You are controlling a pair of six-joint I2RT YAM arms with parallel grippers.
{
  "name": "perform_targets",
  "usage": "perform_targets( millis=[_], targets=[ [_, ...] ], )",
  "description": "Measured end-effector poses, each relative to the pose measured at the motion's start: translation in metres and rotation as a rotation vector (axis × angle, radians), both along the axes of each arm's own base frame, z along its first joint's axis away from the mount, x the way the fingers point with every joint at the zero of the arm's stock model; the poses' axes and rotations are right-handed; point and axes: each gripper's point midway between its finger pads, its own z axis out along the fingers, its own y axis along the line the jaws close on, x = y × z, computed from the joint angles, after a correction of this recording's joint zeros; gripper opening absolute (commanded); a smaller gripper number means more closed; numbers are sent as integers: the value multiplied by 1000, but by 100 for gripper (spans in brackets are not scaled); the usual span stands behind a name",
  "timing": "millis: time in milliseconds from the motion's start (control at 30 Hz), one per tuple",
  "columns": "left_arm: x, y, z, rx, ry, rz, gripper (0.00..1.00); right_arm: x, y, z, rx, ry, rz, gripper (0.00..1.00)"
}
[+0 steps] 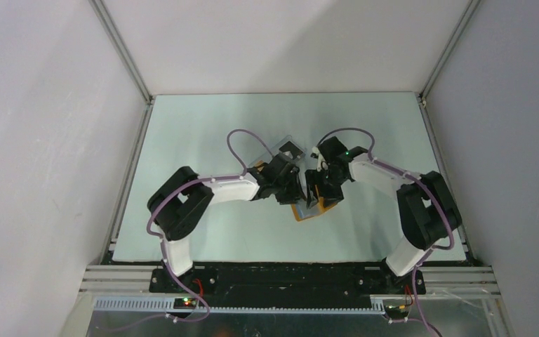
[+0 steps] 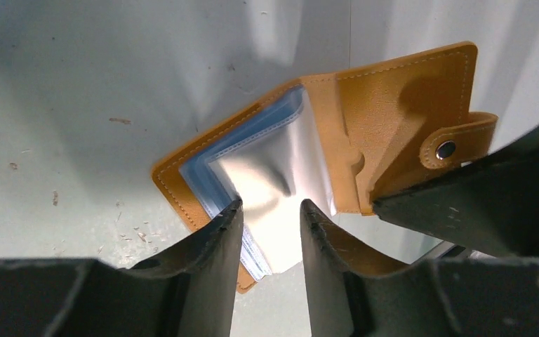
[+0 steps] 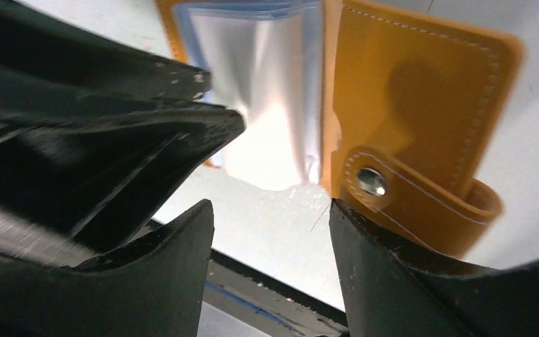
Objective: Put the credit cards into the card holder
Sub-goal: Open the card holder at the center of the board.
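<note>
Top external view: the left arm [image 1: 231, 188] and right arm [image 1: 379, 172] reach inward and meet over the middle of the pale table [image 1: 203, 140]. The orange card holder [image 1: 311, 210] lies on the table just beneath their tips, slightly nearer than both. A clear plastic rectangle with a dark centre [image 1: 291, 149] lies just beyond the left arm's tip.

Left wrist view: the card holder lies open and flat, its clear sleeves [image 2: 281, 168] fanned across the inside. A pale blue edge [image 2: 198, 170] runs along them; whether it is a card cannot be told. The left gripper [image 2: 270, 210] hangs over the near edge of the sleeves, its jaws spread and pinching nothing. The snap strap [image 2: 463, 137] curls up at the right, next to a dark finger of the other arm.

Right wrist view: the right gripper [image 3: 270, 210] is spread wide with bare table between its jaws. Its right-hand finger [image 3: 393, 281] meets the strap's edge.
</note>
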Motion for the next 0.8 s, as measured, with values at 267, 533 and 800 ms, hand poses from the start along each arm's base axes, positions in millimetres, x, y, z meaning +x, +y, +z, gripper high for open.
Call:
perform_targets(
  millis=[267,533,800],
  targets=[
    [4,5,-2,-31,4,48,42,4,-10,-40,-182,-21,25,70],
    [5,8,-2,-55,10,82,41,3,-8,-42,-230,-53,49,59],
    [5,15,-6,-53,19,112,40,11,-23,-46,-310,-68,-6,39]
  ],
)
